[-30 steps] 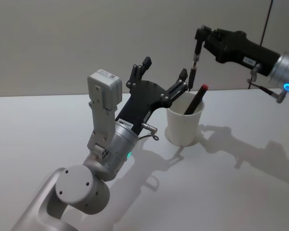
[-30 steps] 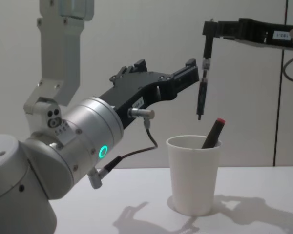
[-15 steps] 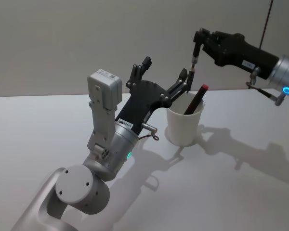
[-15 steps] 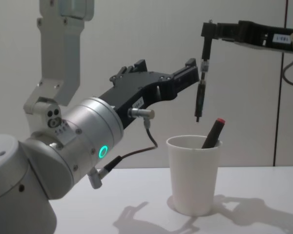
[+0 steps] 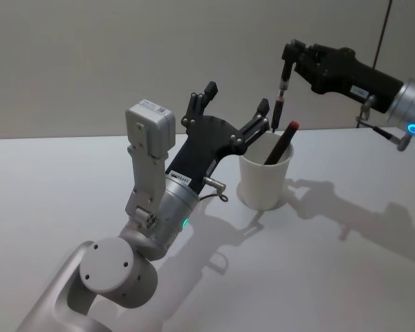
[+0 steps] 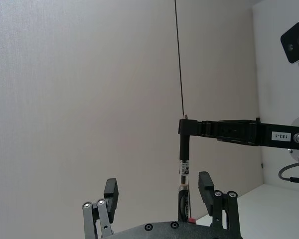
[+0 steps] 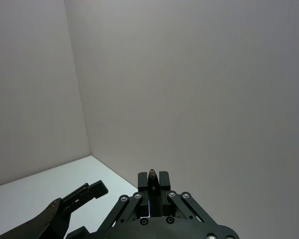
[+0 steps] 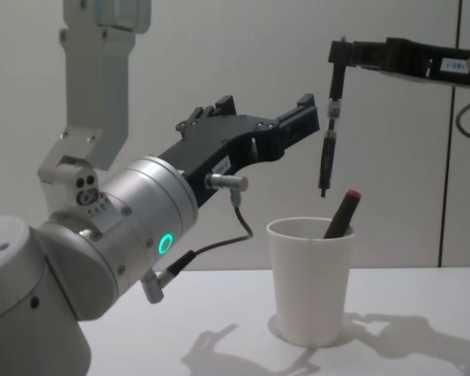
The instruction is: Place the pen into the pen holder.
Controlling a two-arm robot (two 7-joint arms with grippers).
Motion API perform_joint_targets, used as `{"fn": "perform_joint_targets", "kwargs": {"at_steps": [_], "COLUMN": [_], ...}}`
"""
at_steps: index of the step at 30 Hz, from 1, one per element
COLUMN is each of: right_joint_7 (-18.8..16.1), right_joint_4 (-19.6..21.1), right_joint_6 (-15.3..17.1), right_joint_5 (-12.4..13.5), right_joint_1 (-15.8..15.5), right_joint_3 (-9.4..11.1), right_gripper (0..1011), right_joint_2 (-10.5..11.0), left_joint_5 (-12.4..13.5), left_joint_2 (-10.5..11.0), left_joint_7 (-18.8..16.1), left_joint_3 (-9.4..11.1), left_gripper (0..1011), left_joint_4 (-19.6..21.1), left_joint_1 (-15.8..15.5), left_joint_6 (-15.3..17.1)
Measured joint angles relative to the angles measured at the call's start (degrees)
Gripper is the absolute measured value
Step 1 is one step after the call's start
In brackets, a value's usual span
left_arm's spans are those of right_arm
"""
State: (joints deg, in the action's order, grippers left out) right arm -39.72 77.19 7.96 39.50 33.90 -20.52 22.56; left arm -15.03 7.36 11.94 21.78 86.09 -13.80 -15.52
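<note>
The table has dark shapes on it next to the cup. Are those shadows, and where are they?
Yes, shadows. In the head view, soft grey ones lie on the table to the right of the cup, cast by the right arm, and a fainter one lies beside the left arm. In the chest view, they spread from the cup's base to both sides, sharper on the right.

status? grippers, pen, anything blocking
Right gripper shut on black pen, hanging upright above pen holder. Left gripper open, close beside. Red-capped pen already inside.
</note>
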Motion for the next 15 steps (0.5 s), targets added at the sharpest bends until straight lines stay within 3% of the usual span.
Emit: {"fn": "perform_joint_targets", "kwargs": {"at_steps": [15], "right_joint_7": [0.25], "right_joint_4": [-0.23], "right_joint_6": [-0.08], "right_joint_5": [-0.12], "right_joint_1": [0.10], "right_joint_3": [0.05], "right_gripper": [120], "right_joint_2": [0.05], "left_joint_5": [0.00], "left_joint_2": [0.00], "left_joint_7": [0.00], "left_joint_3": [0.00], "left_gripper": [1001], "left_joint_4": [0.00], "left_joint_1": [0.00], "left_joint_6": [0.00]}}
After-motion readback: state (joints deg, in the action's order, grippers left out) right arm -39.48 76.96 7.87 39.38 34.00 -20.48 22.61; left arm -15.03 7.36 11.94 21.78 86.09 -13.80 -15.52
